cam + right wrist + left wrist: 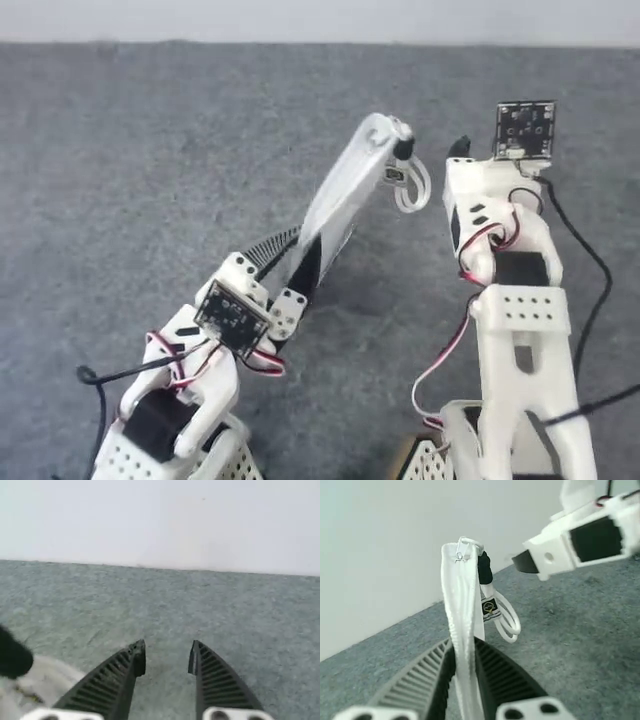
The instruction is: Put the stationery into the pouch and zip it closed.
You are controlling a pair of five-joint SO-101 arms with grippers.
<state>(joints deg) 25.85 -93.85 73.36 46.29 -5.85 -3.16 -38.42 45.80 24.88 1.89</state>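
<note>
The pouch (340, 205), white and narrow, stood tilted up off the table (150, 150), its lower end clamped between the ribbed black fingers of the left hand (295, 258), which was closed tight on it. In the left wrist view the pouch (462, 610) rose edge-on out of that hand (464, 647), with the zip's teeth running up its length. At its top end sat a small metal pull (462, 550), with a black tab (484, 567) just beside it. A white cord loop (507, 620) with a little label (490, 607) hung down from there. The right hand (167, 655) was held well open with nothing between its fingers, above the grey table. In the high view it (458, 150) sat just beside the pouch's top end and the loop (412, 185), apart from both. The left wrist view showed its dark fingertip (522, 562) near the tab without touching it. A pale wall (150, 520) stood behind the table. At the edge of the right wrist view a black blur (12, 657) and a white blur (35, 680) were too soft to name. What the pouch held could not be seen, and its lower end was hidden by the left hand.
</note>
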